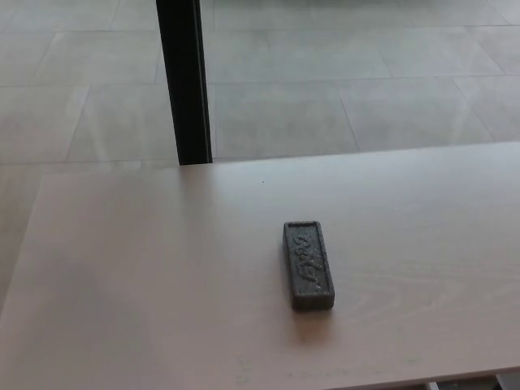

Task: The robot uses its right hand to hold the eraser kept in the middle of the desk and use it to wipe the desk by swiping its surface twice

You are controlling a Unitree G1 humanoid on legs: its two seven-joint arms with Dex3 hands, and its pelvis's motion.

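Neither robot hand appears in the head view, so their state cannot be told. A dark grey eraser (308,265) lies flat near the middle of the pale wooden desk (146,284), its long side running away from the camera, with raised markings on its top face. Beyond the desk's far edge, a black post (185,81) rises from the tiled floor (341,73).

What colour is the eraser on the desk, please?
Dark grey, with pale scribbled markings on top of the eraser; head view.
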